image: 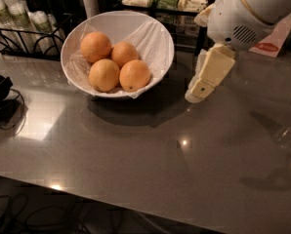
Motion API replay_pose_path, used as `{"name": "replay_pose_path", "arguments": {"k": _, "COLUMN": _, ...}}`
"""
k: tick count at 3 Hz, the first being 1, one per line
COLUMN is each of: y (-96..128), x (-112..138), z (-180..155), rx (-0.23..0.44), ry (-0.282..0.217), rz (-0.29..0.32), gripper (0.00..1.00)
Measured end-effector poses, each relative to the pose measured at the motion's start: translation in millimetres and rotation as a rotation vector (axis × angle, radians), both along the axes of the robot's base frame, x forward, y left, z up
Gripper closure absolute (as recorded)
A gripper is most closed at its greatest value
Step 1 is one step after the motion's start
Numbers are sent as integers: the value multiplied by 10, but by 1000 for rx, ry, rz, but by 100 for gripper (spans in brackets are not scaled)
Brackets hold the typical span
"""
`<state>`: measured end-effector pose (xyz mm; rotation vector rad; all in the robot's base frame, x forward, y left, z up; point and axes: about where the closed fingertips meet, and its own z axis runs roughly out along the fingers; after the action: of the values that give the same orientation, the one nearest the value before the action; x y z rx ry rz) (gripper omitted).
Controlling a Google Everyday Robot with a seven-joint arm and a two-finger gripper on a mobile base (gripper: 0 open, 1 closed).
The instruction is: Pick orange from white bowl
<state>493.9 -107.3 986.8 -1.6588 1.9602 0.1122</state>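
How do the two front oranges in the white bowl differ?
The front-left orange looks paler, yellower; the front-right orange is deeper orange. The front-right orange lies nearer the gripper, which hangs right of the white bowl; the front-left orange lies farther. Both are round and touch.

No legible text; red mark [267, 47] on card [281, 37] behind gripper [195, 94] at right unreadable
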Motion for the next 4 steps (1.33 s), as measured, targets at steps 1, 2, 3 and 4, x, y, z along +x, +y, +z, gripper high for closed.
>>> {"name": "replay_pose_path", "arguments": {"k": 1, "y": 437, "x": 211, "z": -107, "rx": 65, "ry": 23, "rz": 55, "gripper": 0}}
{"name": "replay_pose_path", "arguments": {"k": 2, "y": 438, "x": 212, "z": -107, "rx": 65, "ry": 23, "rz": 55, "gripper": 0}}
{"name": "replay_pose_path", "arguments": {"k": 3, "y": 555, "x": 315, "z": -173, "rx": 126, "ry": 14, "rz": 45, "gripper": 0}}
{"name": "replay_pose_path", "arguments": {"k": 4, "y": 769, "x": 450, "z": -183, "rx": 227, "ry": -10, "rz": 28, "gripper": 0}}
